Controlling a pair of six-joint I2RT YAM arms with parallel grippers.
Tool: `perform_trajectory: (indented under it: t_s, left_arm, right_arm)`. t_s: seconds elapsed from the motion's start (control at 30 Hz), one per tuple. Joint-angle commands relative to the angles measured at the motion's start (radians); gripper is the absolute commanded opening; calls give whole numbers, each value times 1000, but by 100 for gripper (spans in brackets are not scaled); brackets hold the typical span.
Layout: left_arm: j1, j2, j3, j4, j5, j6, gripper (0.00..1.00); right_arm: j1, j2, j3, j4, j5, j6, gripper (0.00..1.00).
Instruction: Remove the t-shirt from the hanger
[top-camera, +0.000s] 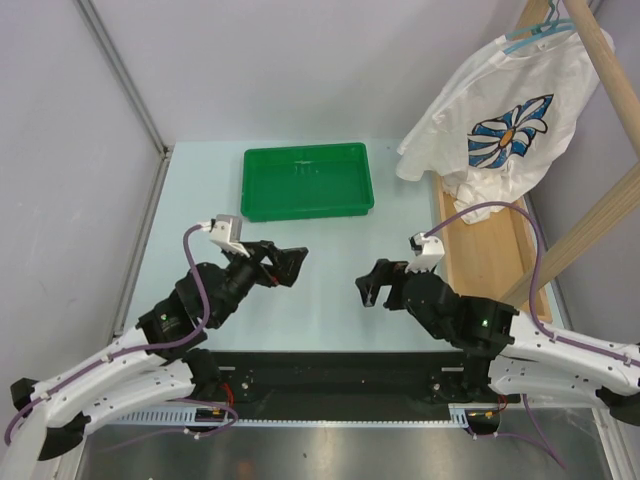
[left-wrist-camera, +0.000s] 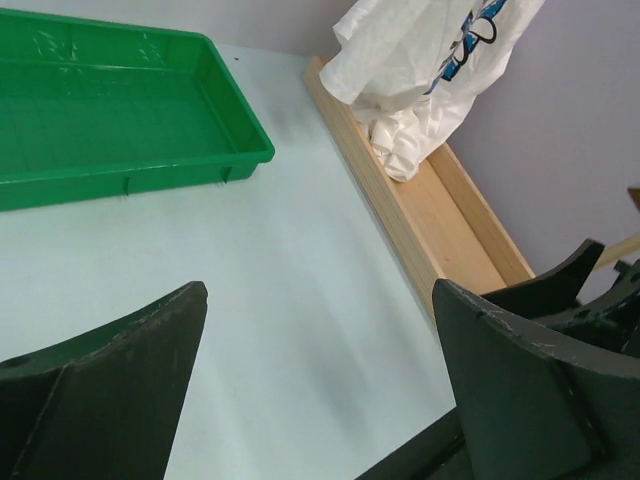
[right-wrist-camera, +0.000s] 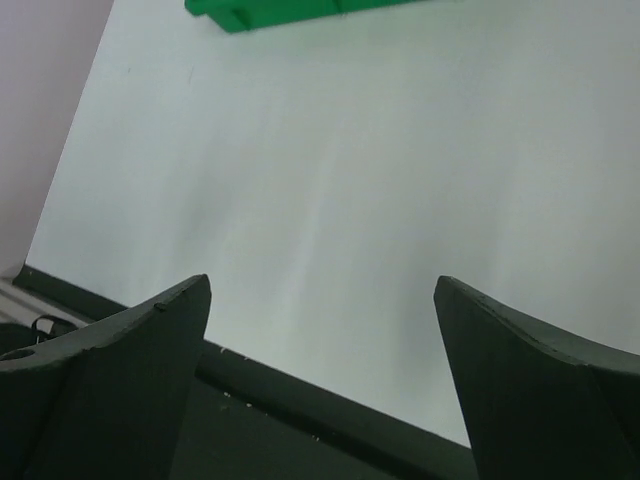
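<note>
T-shirt (top-camera: 505, 125): white with a blue flower print, on a pale blue hanger (top-camera: 530, 38) hung from the wooden rack (top-camera: 600, 60), upper right of the top view; we note its hem bunched on the rack's base. Green tray (top-camera: 305, 182): upper centre. Left gripper (top-camera: 292, 266), right gripper (top-camera: 368, 287): lower centre, facing each other, fingers spread wide, well apart from the shirt.

A white fabric t-shirt (top-camera: 497, 95) printed with a blue-and-black flower is draped over a pale blue plastic hanger (top-camera: 533, 33), well above the far right of the counter (top-camera: 320, 260). The hanger is hung high up at a slanted wooden rod (top-camera: 603, 45). The shirt's lower hem is bunched on a long wooden base board (top-camera: 490, 260).
</note>
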Motion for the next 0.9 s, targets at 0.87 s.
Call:
perform_trajectory:
  t_s: [0.87]
  left_arm:
    - [346,1196,1171,470,1017,122,89]
  right_arm:
    - [-248,475,1203,-563,430,-348,99]
